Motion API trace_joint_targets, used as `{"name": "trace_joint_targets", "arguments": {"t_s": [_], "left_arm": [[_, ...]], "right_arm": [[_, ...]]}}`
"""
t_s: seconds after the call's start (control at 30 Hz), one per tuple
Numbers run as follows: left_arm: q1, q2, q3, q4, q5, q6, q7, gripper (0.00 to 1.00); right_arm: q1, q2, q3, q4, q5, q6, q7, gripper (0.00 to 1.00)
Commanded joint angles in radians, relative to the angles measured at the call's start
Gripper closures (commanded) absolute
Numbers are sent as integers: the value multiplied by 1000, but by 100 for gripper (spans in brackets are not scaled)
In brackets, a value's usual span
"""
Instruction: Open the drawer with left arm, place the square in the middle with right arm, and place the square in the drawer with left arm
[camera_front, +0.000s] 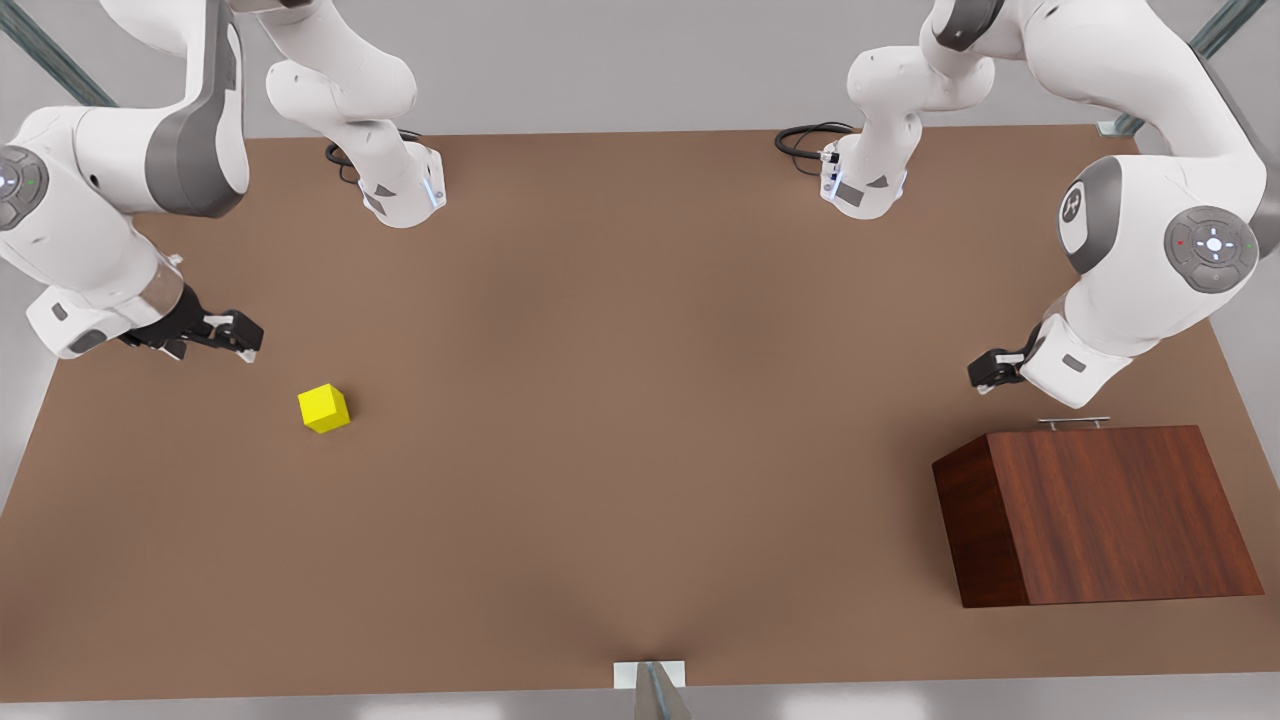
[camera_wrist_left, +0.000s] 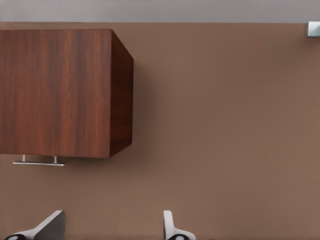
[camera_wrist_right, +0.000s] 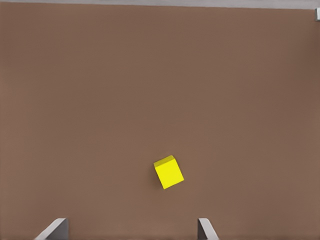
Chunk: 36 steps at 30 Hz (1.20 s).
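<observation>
The yellow square (camera_front: 324, 408) (camera_wrist_right: 169, 172) lies on the brown tabletop at the front view's left. My right gripper (camera_front: 235, 340) (camera_wrist_right: 132, 227) hovers open just behind it and apart from it. At the front view's right stands the dark wooden cabinet (camera_front: 1100, 510) (camera_wrist_left: 55, 90), its drawer pushed in, with the silver bar handle (camera_front: 1073, 422) (camera_wrist_left: 38, 161) along its far side. Open and empty, my left gripper (camera_front: 985, 375) (camera_wrist_left: 112, 225) hangs above the table a little behind the handle, off to one side of it. The middle (camera_front: 640, 400) of the table is bare brown surface.
Both arm bases (camera_front: 405, 190) (camera_front: 865, 185) stand at the table's back edge, with black cables beside them. A small metal bracket (camera_front: 650, 685) sits at the front edge. The cabinet is close to the table's edge at the front view's right.
</observation>
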Motion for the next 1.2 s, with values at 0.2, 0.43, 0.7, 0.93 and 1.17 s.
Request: {"name": "trace_joint_targets", "arguments": {"t_s": [0.2,0.43,0.7,0.93,1.17], "left_arm": [[0,-132,61,-276,20,204,-573,0],[2,-336,161,-718,19,572,-1015,0],[9,-384,250,-991,20,876,-1199,0],[32,-342,328,-1097,22,1091,-1196,0],[63,-275,371,-1094,25,1155,-1180,0]], "right_arm": [[-4,-45,-38,-226,7,129,-58,0],[-24,-28,-96,-505,21,418,-150,0],[-34,111,-117,-683,50,725,-476,0],[-48,189,-117,-742,58,841,-535,0],[-53,228,-117,-774,58,959,-560,0]]}}
